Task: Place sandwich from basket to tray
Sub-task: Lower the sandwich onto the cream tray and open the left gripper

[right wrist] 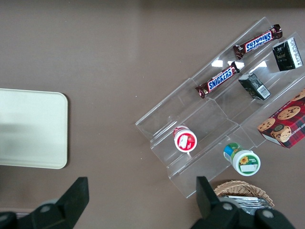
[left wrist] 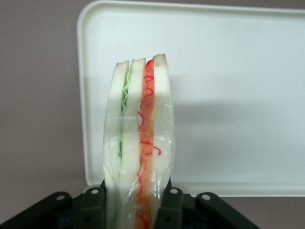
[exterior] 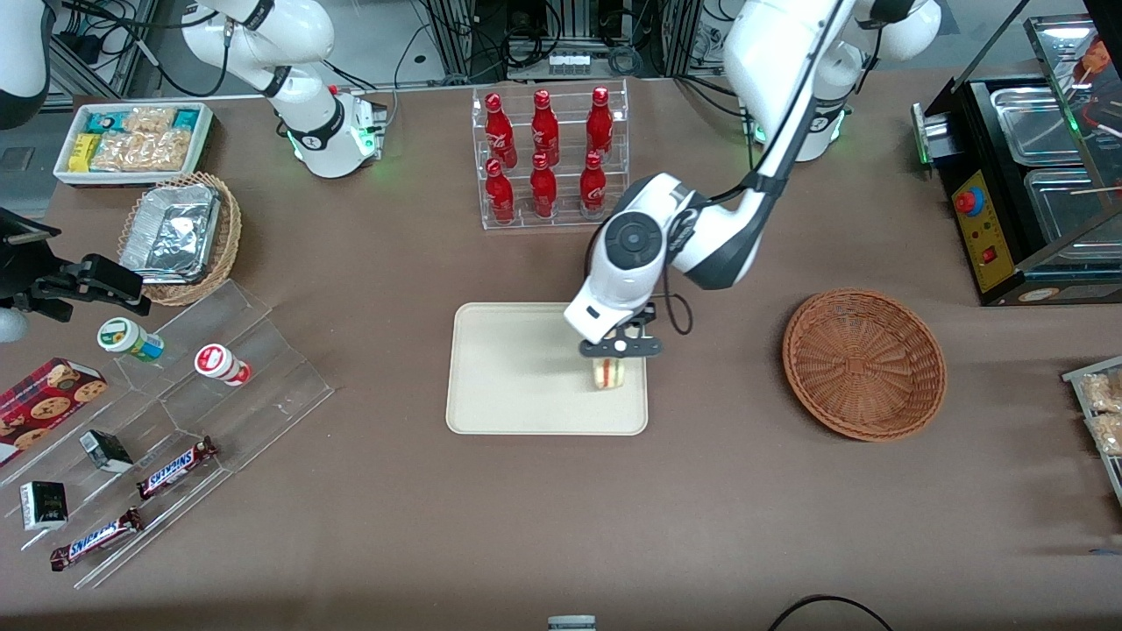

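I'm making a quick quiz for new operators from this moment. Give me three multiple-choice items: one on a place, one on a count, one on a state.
1. Where is the triangular white-bread sandwich?
A. in the round reddish-brown wicker basket
B. over the cream rectangular plastic tray
C. on the clear bottle rack

2. How many red bottles are in the rack?
A. four
B. six
C. eight

3. The left gripper is:
A. open
B. shut on nothing
C. shut on the sandwich

Key: 1 B, the front view shows it above the tray; 2 B, two rows of three; 3 C, the fingers clamp its sides.

gripper (exterior: 611,361) clamping sandwich (exterior: 608,374) above tray (exterior: 517,377), bare tray toward parked arm, bottle rack (exterior: 550,158) well apart
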### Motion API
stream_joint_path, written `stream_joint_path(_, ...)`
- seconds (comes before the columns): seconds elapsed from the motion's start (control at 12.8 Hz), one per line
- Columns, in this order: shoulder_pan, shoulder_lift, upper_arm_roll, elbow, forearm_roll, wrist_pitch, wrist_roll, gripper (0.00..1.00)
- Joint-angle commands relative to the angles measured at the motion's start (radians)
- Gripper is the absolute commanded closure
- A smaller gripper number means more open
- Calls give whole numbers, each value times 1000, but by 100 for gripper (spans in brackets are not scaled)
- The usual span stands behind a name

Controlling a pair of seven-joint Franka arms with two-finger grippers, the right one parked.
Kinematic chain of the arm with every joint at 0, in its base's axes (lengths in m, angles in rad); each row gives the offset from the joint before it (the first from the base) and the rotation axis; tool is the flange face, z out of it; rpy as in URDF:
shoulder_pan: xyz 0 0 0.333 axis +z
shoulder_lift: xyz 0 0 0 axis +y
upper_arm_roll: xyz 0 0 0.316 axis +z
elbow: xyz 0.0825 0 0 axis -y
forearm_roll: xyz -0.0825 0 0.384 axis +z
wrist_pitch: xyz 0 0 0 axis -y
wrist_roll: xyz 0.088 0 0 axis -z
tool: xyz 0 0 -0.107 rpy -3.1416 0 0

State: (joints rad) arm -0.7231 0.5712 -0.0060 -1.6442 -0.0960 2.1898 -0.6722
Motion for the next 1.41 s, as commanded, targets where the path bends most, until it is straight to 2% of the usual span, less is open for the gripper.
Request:
stream_joint_path(0.0, -18, 71, 14, 66, -16, 7, 51, 61)
stream_joint_path(0.31, -19, 117, 14, 86, -17, 10, 138, 57)
stream_joint_path(0.55, -16, 134, 14, 84, -25, 14, 134, 55)
stream_joint_path(0.78, -18, 145, 15, 84, -66, 59, 111, 55)
stream_joint_path(1.09, -22, 148, 15, 83, -56, 65, 108, 52)
stream_joint_path(1.17, -22, 148, 15, 83, -57, 65, 106, 41)
stream_joint_path(1.33, -22, 142, 18, 83, -56, 56, 82, 6)
